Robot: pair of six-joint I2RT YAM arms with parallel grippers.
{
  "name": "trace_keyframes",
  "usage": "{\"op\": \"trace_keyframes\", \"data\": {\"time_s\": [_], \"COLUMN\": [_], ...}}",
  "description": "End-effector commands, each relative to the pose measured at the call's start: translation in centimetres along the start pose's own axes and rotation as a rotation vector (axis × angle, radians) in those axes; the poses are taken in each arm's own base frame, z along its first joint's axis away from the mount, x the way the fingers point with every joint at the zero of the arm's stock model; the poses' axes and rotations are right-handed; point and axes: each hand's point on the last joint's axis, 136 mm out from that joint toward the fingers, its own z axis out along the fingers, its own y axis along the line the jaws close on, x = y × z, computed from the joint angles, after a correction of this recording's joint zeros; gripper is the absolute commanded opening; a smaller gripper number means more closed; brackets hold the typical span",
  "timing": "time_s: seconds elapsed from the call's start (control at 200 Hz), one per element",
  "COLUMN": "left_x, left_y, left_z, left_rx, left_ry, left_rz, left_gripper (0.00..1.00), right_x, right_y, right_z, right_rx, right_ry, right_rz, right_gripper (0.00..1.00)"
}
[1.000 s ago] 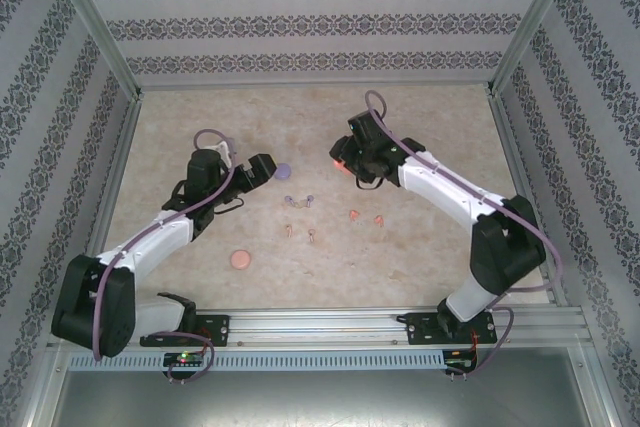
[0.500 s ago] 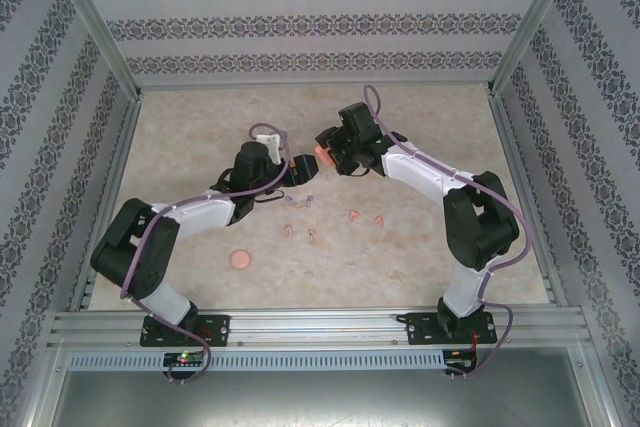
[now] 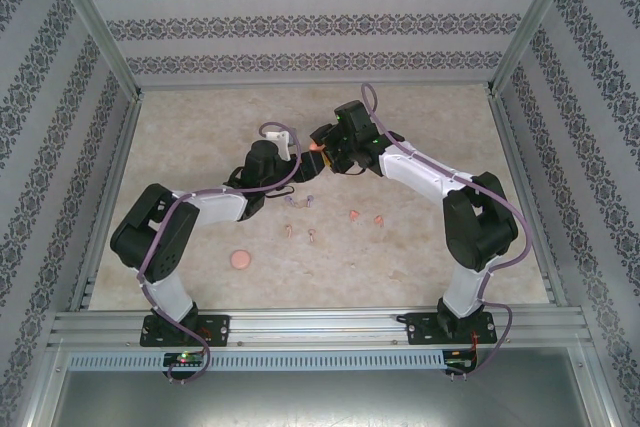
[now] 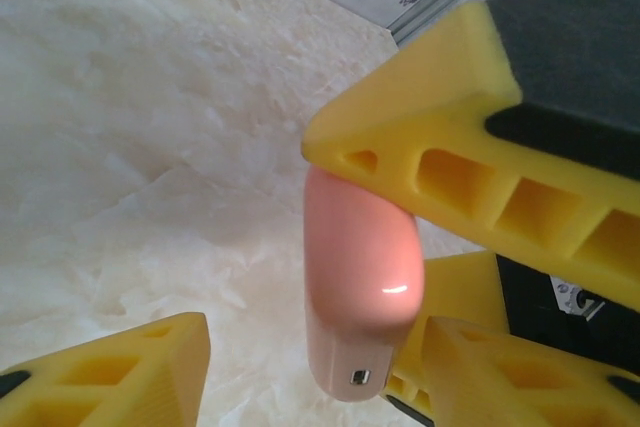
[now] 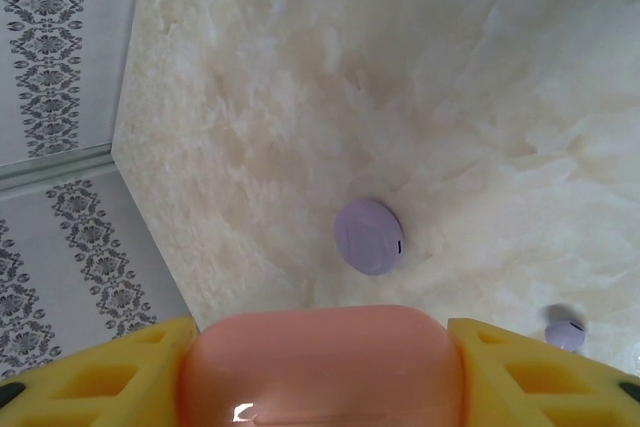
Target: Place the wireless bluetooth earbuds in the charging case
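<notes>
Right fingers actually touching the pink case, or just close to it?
Touching. The right wrist view shows the pink charging case wedged between both right fingers, yellow pads flush against its sides with no gap.

You have two arms of the same build. The left arm (image 3: 215, 205) and the right arm (image 3: 425, 172) each carry smooth white shells between bulky black joint housings (image 3: 150, 237). A lilac cable (image 3: 272, 130) runs along the outside of each arm. Each arm stands on a black base plate (image 3: 180, 329), with a small green light (image 3: 187, 356) just near the left one. The fingers (image 4: 120, 372) are yellow, with hollow moulded cells and black backing.
</notes>
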Motion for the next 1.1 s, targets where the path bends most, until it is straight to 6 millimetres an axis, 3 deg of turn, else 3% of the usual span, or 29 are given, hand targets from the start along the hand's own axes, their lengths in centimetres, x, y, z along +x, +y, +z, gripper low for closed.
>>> {"op": "trace_keyframes", "data": {"time_s": [0.0, 0.21, 0.57, 0.714, 0.809, 0.909, 1.094], "left_x": [-1.9, -2.1, -1.9, -1.7, -1.5, -1.5, -1.2], "left_y": [-2.0, -2.1, -2.1, -2.3, -2.6, -3.1, -4.9], "left_z": [0.5, 0.6, 1.0, 1.0, 0.9, 0.3, -1.0], "left_rx": [0.056, 0.060, 0.069, 0.074, 0.080, 0.087, 0.128], "left_ry": [-0.067, -0.073, -0.065, -0.055, -0.041, -0.026, 0.037], "left_rz": [0.019, 0.014, 0.003, -0.001, -0.003, 0.006, 0.058], "left_gripper": [0.54, 0.44, 0.20, 0.08, 0.00, 0.00, 0.00], "right_x": [0.3, 0.3, 0.7, 0.3, -0.7, -2.4, -5.1], "right_y": [1.2, 1.0, 1.1, 1.6, 2.5, 2.8, 1.2], "right_z": [-0.8, -0.8, -0.6, -1.0, -2.0, -3.8, -7.7], "right_rx": [-0.040, -0.042, -0.055, -0.076, -0.108, -0.126, -0.090], "right_ry": [0.003, 0.004, 0.014, 0.005, -0.023, -0.074, -0.154], "right_rz": [0.007, 0.012, 0.015, 0.020, 0.013, -0.018, -0.189], "right_gripper": [0.52, 0.52, 0.52, 0.62, 0.70, 0.75, 0.79]}}
